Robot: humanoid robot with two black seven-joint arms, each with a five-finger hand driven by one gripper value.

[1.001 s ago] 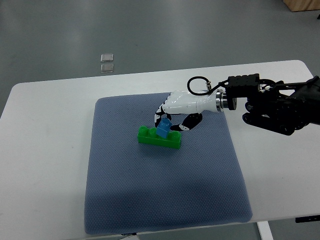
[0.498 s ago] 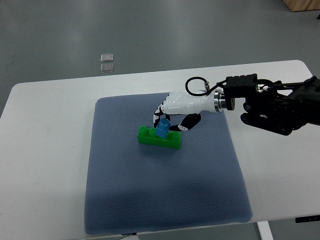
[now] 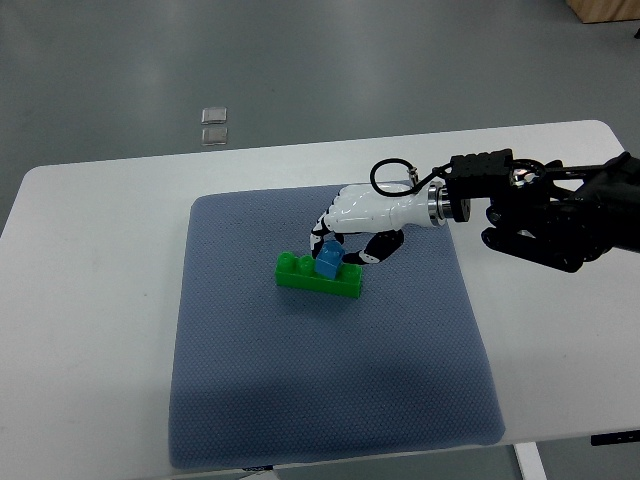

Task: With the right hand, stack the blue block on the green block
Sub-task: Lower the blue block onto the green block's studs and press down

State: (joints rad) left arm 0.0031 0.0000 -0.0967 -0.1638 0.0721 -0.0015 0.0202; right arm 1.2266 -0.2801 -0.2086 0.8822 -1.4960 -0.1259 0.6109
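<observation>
The table [image 3: 90,260] carries a mat [image 3: 300,380] laid over its middle. The long block [image 3: 300,275] lies on the mat, in the mat's far half and slightly left of its centre line, with its long axis running left to right. The small block [image 3: 328,262] sits on top of the long block, toward its right end. The right hand [image 3: 365,218] is just behind and to the right of both blocks, with its fingers [image 3: 322,232] reaching down to the small block; its arm [image 3: 540,210] extends to the picture's right edge, above the table's right side. Two small floor plates [image 3: 214,124] lie on the floor beyond the table's far edge, one behind the other.
</observation>
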